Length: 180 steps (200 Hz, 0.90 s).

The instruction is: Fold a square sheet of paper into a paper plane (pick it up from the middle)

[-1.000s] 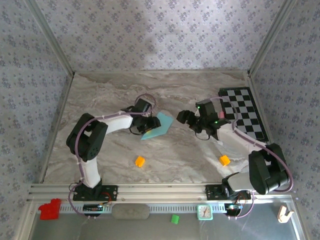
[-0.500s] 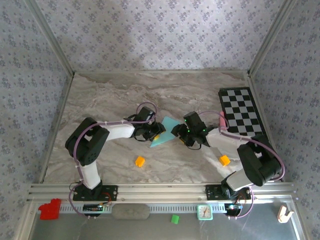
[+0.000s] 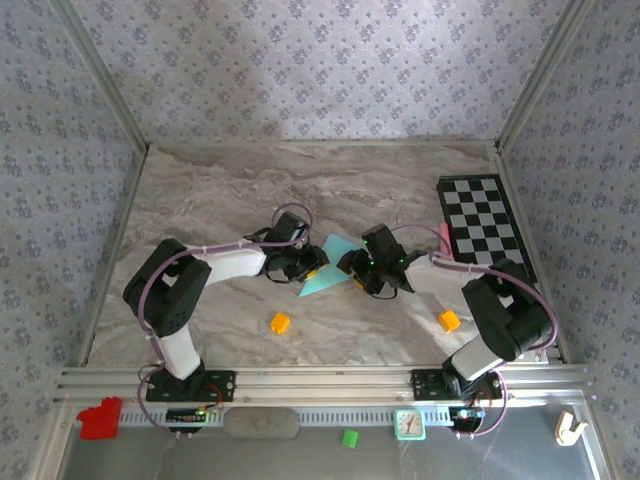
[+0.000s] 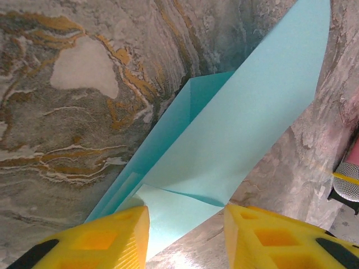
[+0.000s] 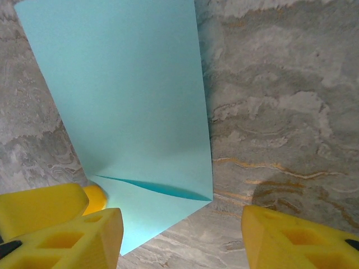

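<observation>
- I count one square sheet of paper [image 3: 332, 262], teal and already creased, lying on the marble table [image 3: 200, 190] mid-workspace, between the two grippers.
- From above its outline is triangular; the long axis runs diagonally, its sharp tip toward the near left and its broad end toward the far right.
- The left wrist view shows a folded flap raised along one edge [image 4: 235, 129].
- Left gripper [image 3: 308, 268]: yellow fingers [image 4: 112, 238] spread, with the sheet's end lying between them, not pinched.
- Right gripper [image 3: 352, 268]: fingers [image 5: 61, 235] wide apart around the sheet's corner, nothing clamped.
- Two cubes: one orange cube [image 3: 280, 322] near-left of the sheet, the other [image 3: 449, 320] near-right, both well apart from it.
- One checkered board [image 3: 485, 225] lies at the far right.
</observation>
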Motion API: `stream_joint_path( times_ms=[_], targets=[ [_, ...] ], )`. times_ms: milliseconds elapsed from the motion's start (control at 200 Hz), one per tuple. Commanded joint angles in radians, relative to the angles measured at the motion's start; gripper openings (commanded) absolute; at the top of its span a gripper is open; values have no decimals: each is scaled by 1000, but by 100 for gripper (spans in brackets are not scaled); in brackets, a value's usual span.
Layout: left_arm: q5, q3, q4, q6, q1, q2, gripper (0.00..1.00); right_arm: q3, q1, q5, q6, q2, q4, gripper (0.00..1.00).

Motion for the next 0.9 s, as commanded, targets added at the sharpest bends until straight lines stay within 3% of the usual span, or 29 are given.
stream_joint_path(
  times_ms=[0,505,894],
  targets=[
    [-14,13,-38,14,8,31,39,22,9,-22,21,16,11,59],
    [10,-66,-9,-93,32,42,41,-2,22,-52,86,53,88,57],
    [98,-158,131,-186,88,34,42,17,27,-70,69,94,110,57]
  ],
)
